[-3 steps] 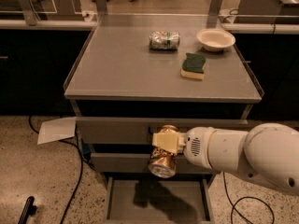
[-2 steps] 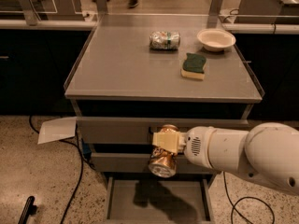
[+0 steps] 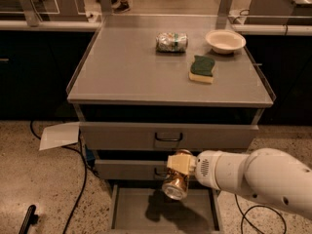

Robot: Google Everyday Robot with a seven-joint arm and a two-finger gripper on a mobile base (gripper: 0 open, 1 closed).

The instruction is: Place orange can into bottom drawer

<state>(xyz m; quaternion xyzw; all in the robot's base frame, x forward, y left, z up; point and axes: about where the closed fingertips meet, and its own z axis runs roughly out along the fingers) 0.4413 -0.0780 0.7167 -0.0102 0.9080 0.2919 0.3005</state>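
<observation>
My gripper (image 3: 178,172) is shut on the orange can (image 3: 176,183), a small can with an orange-brown label and a shiny silver end facing down. It hangs tilted in front of the middle drawer, above the open bottom drawer (image 3: 136,209). The bottom drawer is pulled out, a shallow grey tray with a plain floor; the can's shadow falls on it. My white arm (image 3: 253,177) reaches in from the right.
A grey cabinet top (image 3: 126,67) holds a green-and-silver can (image 3: 171,41), a green-and-yellow sponge (image 3: 202,68) and a white bowl (image 3: 225,40). Two shut drawers with dark handles (image 3: 168,137) sit above. A white paper (image 3: 59,135) and cables lie on the floor at left.
</observation>
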